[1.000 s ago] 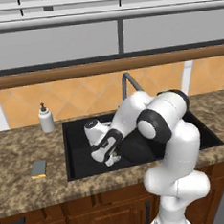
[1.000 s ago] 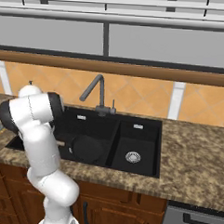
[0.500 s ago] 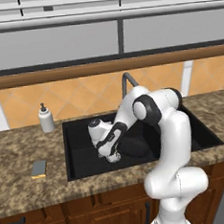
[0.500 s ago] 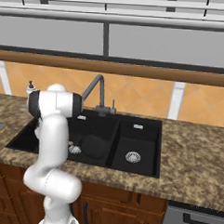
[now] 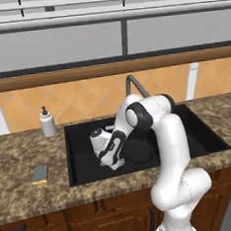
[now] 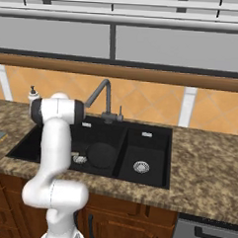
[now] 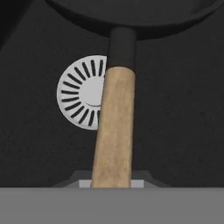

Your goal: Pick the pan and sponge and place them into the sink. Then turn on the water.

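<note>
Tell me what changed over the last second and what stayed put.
The arm shifted within the left basin of the sink, sliding the pan away from the drain. The gripper stays shut on the pan's wooden handle. The sponge, soap dispenser and faucet stayed put.

No readable text, label, brand, number or sign is showing anywhere. The soap bottle (image 5: 47, 122) is standing on the tabletop (image 5: 22, 160) with a plain white face, though it may be too small here to show fine print.
</note>
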